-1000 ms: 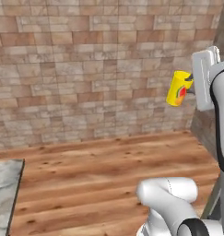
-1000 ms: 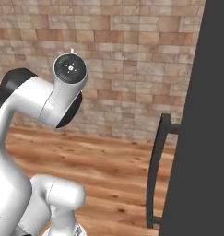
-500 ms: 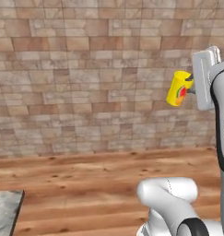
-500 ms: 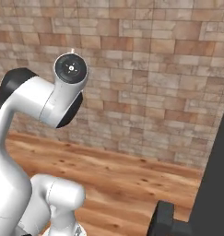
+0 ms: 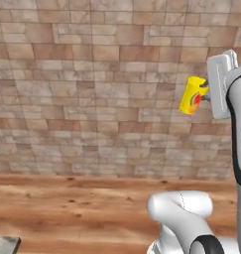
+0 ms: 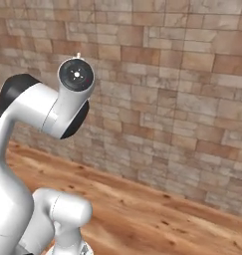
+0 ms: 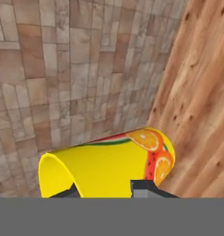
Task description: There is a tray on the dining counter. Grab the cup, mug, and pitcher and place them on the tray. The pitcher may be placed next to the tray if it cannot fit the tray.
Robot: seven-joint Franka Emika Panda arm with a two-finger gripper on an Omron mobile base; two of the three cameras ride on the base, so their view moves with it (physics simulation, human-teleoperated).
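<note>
The yellow cup [image 5: 192, 95] with its red-orange fruit mark hangs high in the air in front of the brick wall, held by my gripper [image 5: 203, 94], which is shut on it. In the hand view the cup [image 7: 109, 166] lies sideways between my two dark fingertips [image 7: 143, 190], its open rim toward the left. The tray, the dining counter, the mug and the pitcher are out of view.
A brick wall [image 5: 92, 84] spans the background above a wooden floor [image 5: 67, 208]. A grey marbled corner [image 5: 3, 245] shows at the lower left of the left base view. My arm's elbow [image 6: 67, 99] rises at the left of the right base view.
The whole scene has shifted as the base turned: the dark cabinet and its handle left the right base view, and the marbled corner shrank. The cup stays held in the gripper.
</note>
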